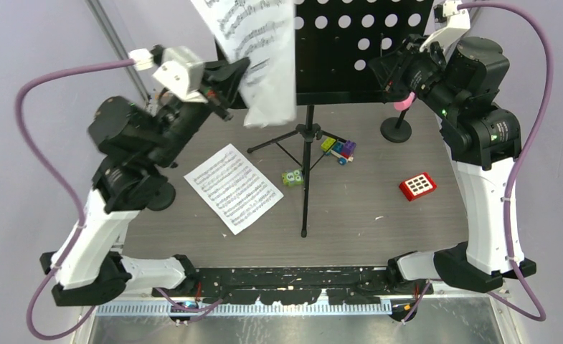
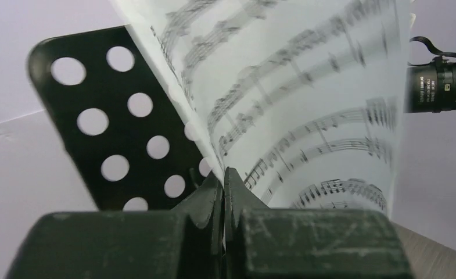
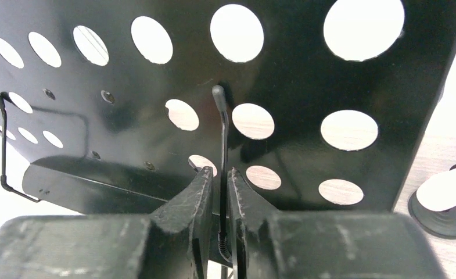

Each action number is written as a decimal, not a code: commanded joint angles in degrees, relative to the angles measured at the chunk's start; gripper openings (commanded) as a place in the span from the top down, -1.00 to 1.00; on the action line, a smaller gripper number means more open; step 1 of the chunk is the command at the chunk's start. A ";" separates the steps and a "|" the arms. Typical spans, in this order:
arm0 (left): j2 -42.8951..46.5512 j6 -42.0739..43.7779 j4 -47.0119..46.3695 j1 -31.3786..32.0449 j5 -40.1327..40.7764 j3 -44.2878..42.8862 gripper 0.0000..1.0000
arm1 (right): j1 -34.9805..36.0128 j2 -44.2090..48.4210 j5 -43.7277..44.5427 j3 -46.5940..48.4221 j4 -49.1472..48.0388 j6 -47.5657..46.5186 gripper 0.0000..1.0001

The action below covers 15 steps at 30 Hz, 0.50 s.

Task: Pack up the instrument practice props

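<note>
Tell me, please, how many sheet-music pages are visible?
2. One raised page hangs beside the music desk, pinched by the left tool; one flat page lies on the table. More may hide behind the raised one.

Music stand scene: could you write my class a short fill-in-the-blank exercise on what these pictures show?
1. The left gripper is shut on a page of sheet ____.
2. A second page lies flat on the ____.
3. The right gripper has its fingers on either side of a thin wire arm on the black music desk, which is pierced with round ____.
4. The red keypad has ____ buttons.

Missing words: music; table; holes; white.
</note>
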<state>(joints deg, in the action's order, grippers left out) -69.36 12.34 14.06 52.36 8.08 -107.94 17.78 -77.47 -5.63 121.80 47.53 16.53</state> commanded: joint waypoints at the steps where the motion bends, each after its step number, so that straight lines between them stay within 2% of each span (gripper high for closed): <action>1: 6.28 -2.01 1.85 -0.33 1.86 2.13 1.00 | -0.25 1.55 -0.10 0.22 -4.80 -0.28 0.52; 6: 10.88 -2.73 5.96 -0.33 3.30 3.77 1.00 | -0.27 2.28 -0.25 -0.27 -5.16 -0.49 0.32; 11: 14.08 -4.16 11.47 -0.33 5.08 4.13 1.00 | -0.20 5.07 0.45 -1.69 -5.49 -1.43 0.03; 15: 17.58 -6.65 14.87 -0.33 8.43 7.63 1.00 | -0.21 8.29 0.42 -3.89 -5.52 -2.74 -0.21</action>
<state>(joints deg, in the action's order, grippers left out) -53.78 8.71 23.57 52.36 12.49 -103.28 17.76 -73.60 -5.48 119.09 45.01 15.70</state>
